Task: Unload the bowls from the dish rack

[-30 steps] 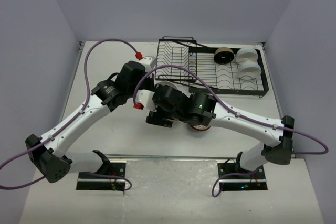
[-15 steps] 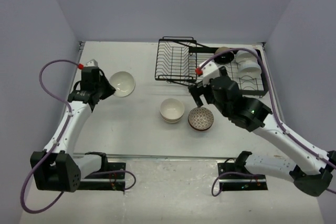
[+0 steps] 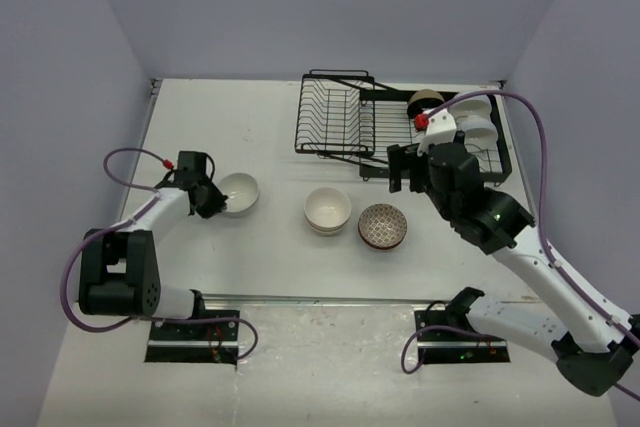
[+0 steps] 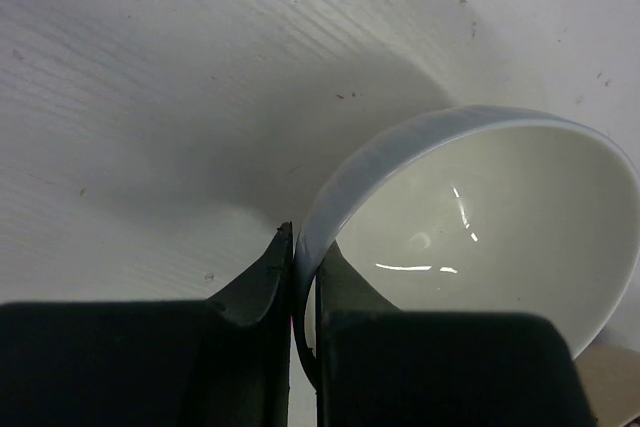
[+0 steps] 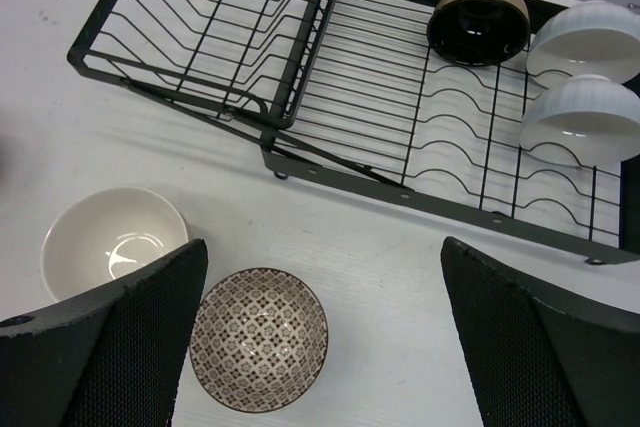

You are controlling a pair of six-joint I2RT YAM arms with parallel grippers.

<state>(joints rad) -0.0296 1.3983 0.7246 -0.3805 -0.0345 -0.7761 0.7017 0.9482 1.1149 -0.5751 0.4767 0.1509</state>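
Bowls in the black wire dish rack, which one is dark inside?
The tan ceramic bowl, leftmost of the three: its inside is black, while the two ribbed ceramic bowls beside it are white throughout.

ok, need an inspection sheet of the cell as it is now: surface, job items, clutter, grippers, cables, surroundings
Surface: white table, a few dark specks in the left wrist view.
Job's things: dish rack holds a black-inside bowl and two ribbed white bowls. A cream bowl and a patterned bowl sit on the table.
Clutter: nothing seen.
Grippers: left gripper shut on the rim of a white bowl. Right gripper open, empty, near the rack's front edge.
Cables: left purple cable loops beside its arm. Right purple cable arcs over the rack's right end.
Surroundings: plain lavender walls.
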